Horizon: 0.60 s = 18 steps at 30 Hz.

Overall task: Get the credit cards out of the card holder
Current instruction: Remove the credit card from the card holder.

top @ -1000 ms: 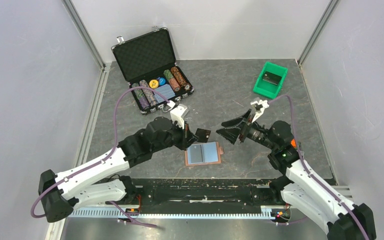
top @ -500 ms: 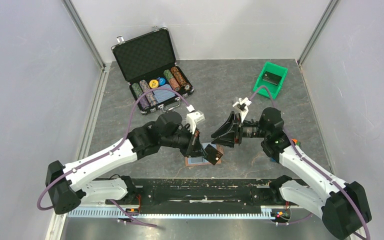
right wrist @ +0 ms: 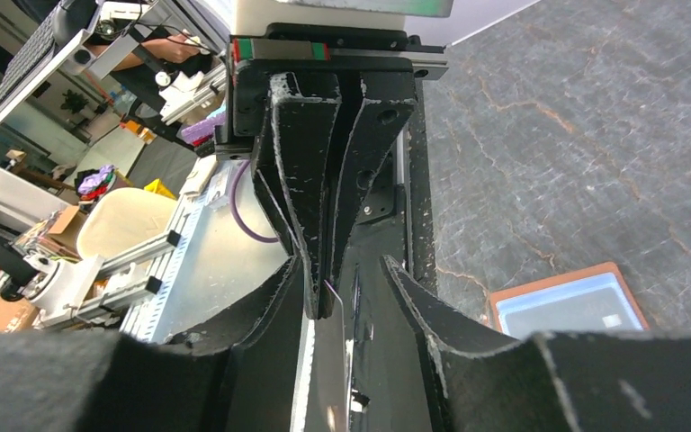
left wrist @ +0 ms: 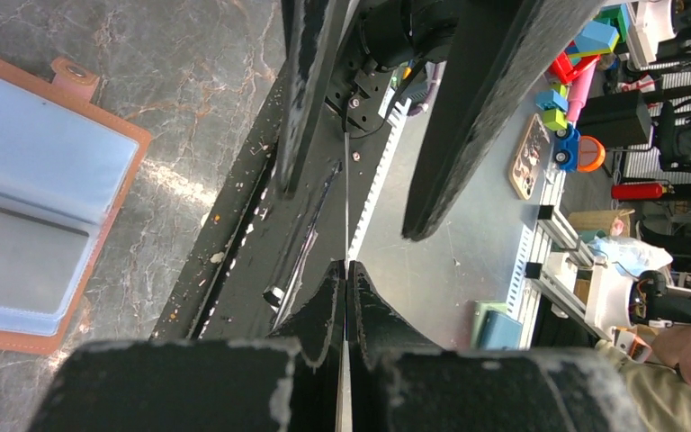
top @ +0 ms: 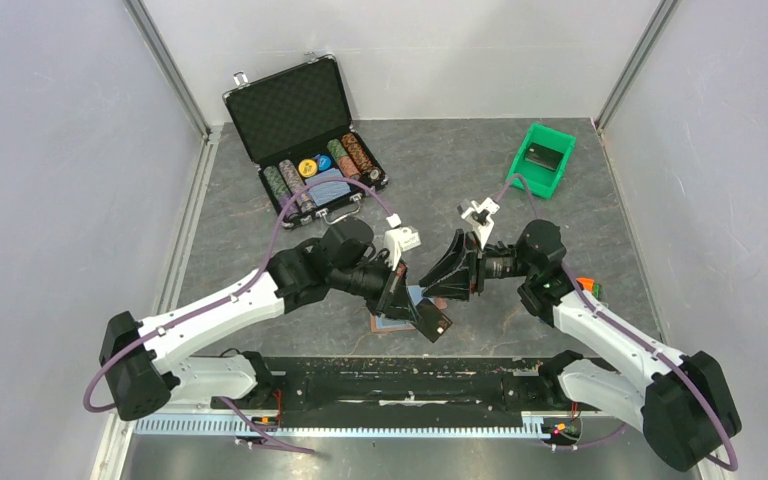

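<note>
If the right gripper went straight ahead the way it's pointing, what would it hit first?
Most likely the credit card pinched in the left gripper; its edge stands between the right gripper's open fingers. Just behind it is the left gripper itself.

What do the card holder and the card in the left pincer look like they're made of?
Card holder: matte brown cover with a snap tab, probably leather or imitation; pale blue pockets look like soft, slightly glossy plastic. Credit card in the left pincer: dark grey, very thin, its edge straight, so likely stiff plastic.
</note>
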{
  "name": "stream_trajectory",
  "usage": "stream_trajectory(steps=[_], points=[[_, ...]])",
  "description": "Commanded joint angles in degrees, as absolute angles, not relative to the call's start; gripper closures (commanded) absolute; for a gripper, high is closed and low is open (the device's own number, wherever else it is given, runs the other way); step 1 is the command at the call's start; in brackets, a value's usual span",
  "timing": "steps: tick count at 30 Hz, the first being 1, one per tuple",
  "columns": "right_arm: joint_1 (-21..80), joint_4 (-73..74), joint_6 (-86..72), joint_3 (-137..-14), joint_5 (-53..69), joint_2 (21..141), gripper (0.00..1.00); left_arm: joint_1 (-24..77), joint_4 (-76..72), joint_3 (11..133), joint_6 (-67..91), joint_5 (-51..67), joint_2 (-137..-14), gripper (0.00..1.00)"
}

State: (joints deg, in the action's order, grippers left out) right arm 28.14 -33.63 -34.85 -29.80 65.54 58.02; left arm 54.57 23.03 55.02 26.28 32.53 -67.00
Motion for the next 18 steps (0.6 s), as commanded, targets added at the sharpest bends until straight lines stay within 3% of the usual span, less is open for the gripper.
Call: stream_trajectory(steps=[1, 7, 9, 11, 18], points=[[29.16, -32.19, -33.82, -30.59, 66.72, 59.41, 0.63, 54.25, 20.94, 58.42, 23.46, 37.13, -68.4, 0.98], [29.62, -17.18, -23.14, -34.49, 66.57, 58.97, 0.67, 53.82, 21.39, 61.08, 21.5, 38.96, -70.48, 0.98], [29.63, -13.51, -20.82, -35.06, 66.17, 58.84, 0.78, 53.6, 22.58, 62.13, 20.64, 40.01, -71.8, 0.98], [29.62, -12.76, -20.3, -34.99, 65.77, 58.62, 0.99, 53.44, 24.12, 63.03, 19.76, 40.27, -72.78, 0.98], [29.62, -12.34, -22.38, -35.57, 62.78, 57.28, 1.0, 48.17, 19.49, 59.65, 24.53, 38.38, -69.74, 0.9]])
